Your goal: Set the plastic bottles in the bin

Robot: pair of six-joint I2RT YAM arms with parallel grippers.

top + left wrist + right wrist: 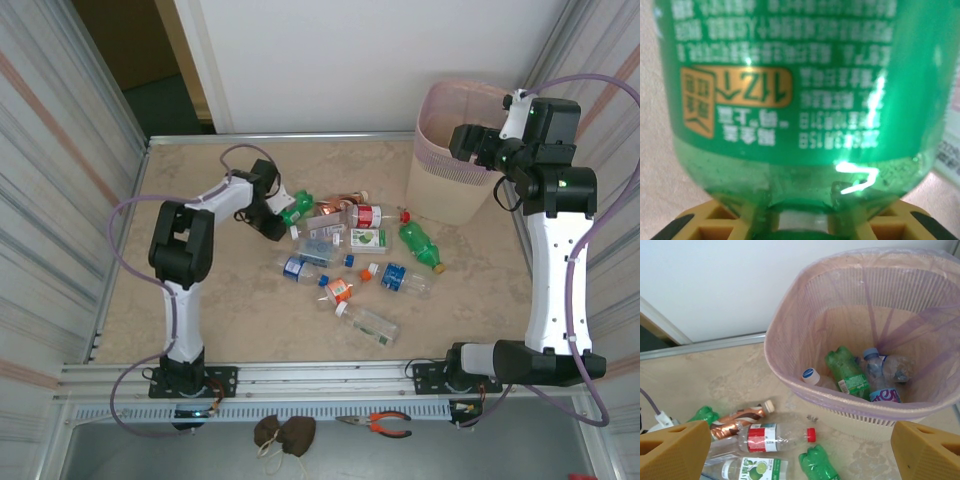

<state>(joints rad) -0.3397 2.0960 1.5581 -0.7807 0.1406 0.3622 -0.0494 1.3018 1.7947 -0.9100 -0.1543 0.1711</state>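
Right, the left end effector [272, 222] pinches the green bottle [296, 206] at the far-left edge of the pile on the bench [250, 330], with yellow fingers [705, 222] pressed to its rounded end and its long axis running straight away from them. It's glossy green plastic, with a green label carrying white print and a gold panel (upside down in the wrist view). The bin [440, 100] stands well apart at the bench's far right, so the carry looks like a long sweep rightward. The right end effector [462, 140] hovers just beside its rim, fingers spread wide, nothing held, clearly the nearer arm.
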